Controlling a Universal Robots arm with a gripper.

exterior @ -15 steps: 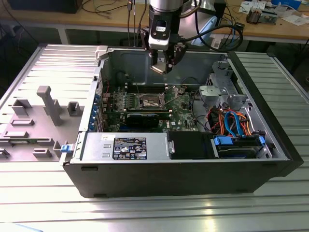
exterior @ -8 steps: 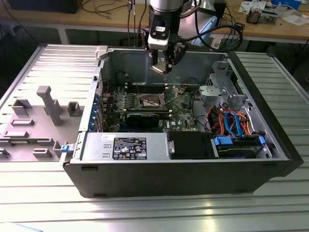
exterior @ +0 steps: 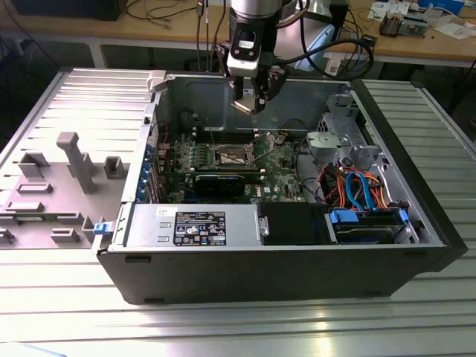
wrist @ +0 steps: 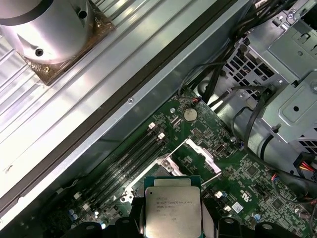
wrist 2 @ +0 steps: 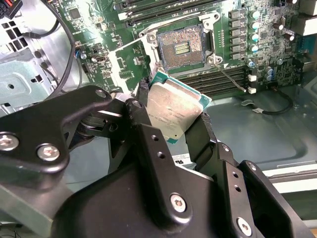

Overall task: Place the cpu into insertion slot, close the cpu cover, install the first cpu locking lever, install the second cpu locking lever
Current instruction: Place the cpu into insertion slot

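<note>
Fingers (wrist 2: 148,141): 2 black fingers closed on the cpu (wrist 2: 173,106), clamping it by opposite edges.
Cpu position: held in the air over the open computer case (exterior: 260,271), silvery top turned toward both wrist views, green rim showing around it.
Insertion slot (wrist 2: 181,47): bare, its contact field exposed, on the green motherboard (exterior: 286,167) below the cpu and clearly apart from it.
Cpu cover (wrist: 200,156): silvery frame swung up off the insertion slot, standing along 1 side of it.
Locking lever (wrist 2: 230,77): thin wire arm angled out from a corner of the insertion slot.
Computer case: lies on its side with the panel off, resting on the ribbed metal desk (exterior: 223,327).
Arm: reaches down from above the case's rear wall in the exterior view.
</note>
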